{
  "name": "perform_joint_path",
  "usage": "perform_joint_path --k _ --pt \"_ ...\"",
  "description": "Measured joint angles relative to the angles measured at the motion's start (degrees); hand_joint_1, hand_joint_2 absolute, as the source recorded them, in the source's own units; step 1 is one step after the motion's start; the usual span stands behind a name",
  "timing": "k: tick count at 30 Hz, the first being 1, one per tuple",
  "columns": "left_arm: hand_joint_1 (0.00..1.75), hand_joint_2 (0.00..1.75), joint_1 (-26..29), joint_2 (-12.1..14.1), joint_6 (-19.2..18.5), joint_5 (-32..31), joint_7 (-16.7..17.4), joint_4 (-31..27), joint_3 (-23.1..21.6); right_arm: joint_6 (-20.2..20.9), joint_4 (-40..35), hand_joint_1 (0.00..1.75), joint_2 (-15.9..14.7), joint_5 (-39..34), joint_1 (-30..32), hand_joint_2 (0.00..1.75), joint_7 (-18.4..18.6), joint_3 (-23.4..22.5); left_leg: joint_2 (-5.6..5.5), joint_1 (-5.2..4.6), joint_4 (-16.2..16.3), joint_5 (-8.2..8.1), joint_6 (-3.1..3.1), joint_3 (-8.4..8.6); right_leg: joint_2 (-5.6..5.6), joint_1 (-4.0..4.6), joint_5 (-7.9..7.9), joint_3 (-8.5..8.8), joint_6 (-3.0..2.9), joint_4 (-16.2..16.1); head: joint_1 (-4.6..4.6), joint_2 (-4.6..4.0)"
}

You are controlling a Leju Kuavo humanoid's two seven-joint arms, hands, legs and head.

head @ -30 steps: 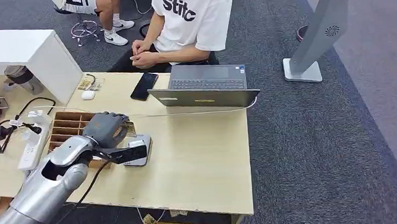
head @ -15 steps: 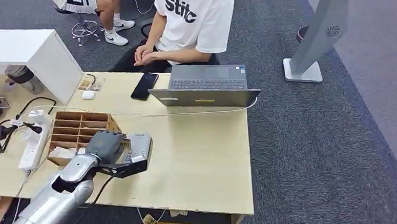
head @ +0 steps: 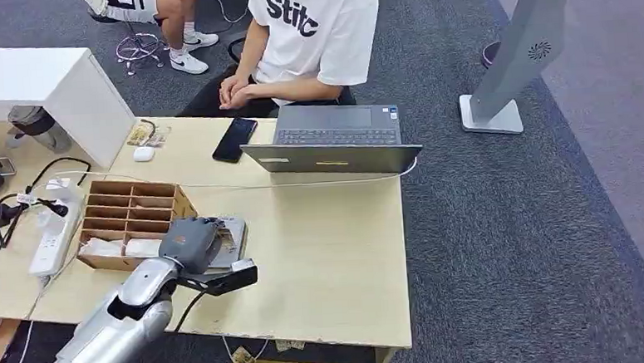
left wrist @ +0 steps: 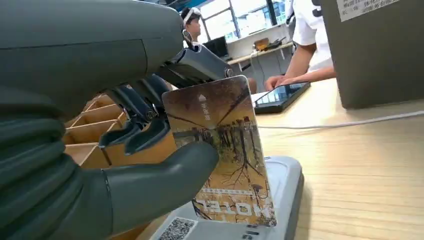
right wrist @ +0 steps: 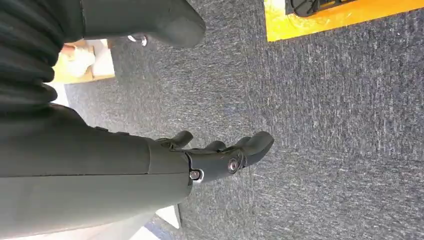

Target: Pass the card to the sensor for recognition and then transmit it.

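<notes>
My left hand hovers over the grey card sensor near the table's front edge. In the left wrist view the hand pinches a brown hotel card between thumb and fingers. The card stands upright, with its lower edge at the sensor's grey top; I cannot tell whether they touch. My right hand hangs over grey carpet with its fingers loosely apart and nothing in it.
A wooden compartment box stands just left of the sensor. Behind are a laptop, a black phone and a seated person. A white power strip and cables lie at the left.
My left hand has moved down, ending over the sensor with the card. The sensor has stayed in place.
</notes>
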Motion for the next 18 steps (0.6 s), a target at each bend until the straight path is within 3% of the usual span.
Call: perform_joint_path --k 6,11,18 --pt "1.75 1.75 0.56 -0.42 2.67 -0.24 -0.22 -2.08 1.99 -0.04 0.02 0.0 0.0 -0.02 0.0 1.75 -0.28 0.07 0.0 0.01 0.0 0.0 0.0 -0.01 0.0 0.01 0.0 -0.02 0.0 0.0 0.02 0.0" --pt "1.75 1.75 -0.04 -0.02 6.0 2.73 -1.42 -8.05 6.52 -0.33 0.07 0.0 0.0 -0.02 0.01 1.75 -0.72 0.11 0.0 0.01 0.0 0.02 -0.03 -0.01 0.0 0.01 0.0 -0.03 0.0 0.0 0.02 0.0" --pt "1.75 1.75 -3.34 1.29 6.51 3.78 -1.92 -14.54 12.74 -0.44 0.13 0.0 0.0 0.09 0.02 1.75 -1.05 0.39 0.01 0.01 0.0 0.03 -0.04 0.0 0.01 0.01 0.01 -0.03 -0.01 0.01 0.0 0.0"
